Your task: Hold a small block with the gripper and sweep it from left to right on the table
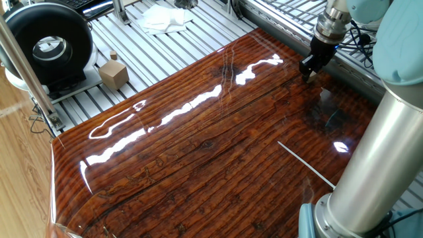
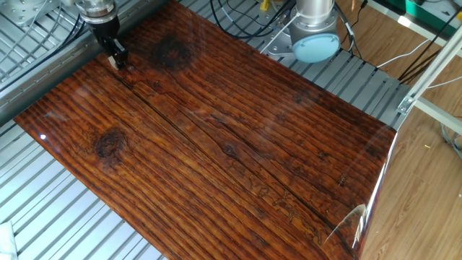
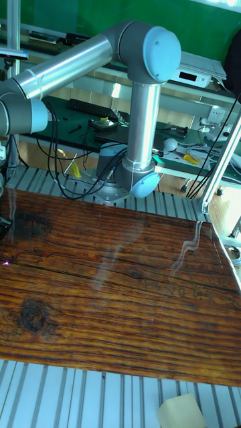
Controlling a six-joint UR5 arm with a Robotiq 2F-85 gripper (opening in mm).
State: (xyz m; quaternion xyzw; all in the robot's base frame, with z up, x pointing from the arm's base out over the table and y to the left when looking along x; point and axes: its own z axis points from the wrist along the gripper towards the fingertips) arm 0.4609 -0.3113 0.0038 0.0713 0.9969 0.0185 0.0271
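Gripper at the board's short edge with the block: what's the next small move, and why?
Probably start sliding across the board. The gripper sits low at one short edge of the table, its fingertips closed on the small block, which looks at or near the surface. The whole board ahead is unswept, so a slow level drag is the likely step.

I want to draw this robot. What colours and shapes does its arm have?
The arm is made of thick silver-grey tubes with round light blue caps at the joints. Its end effector is a small black claw with two fingers under a silver ring. Black cables trail near its base.
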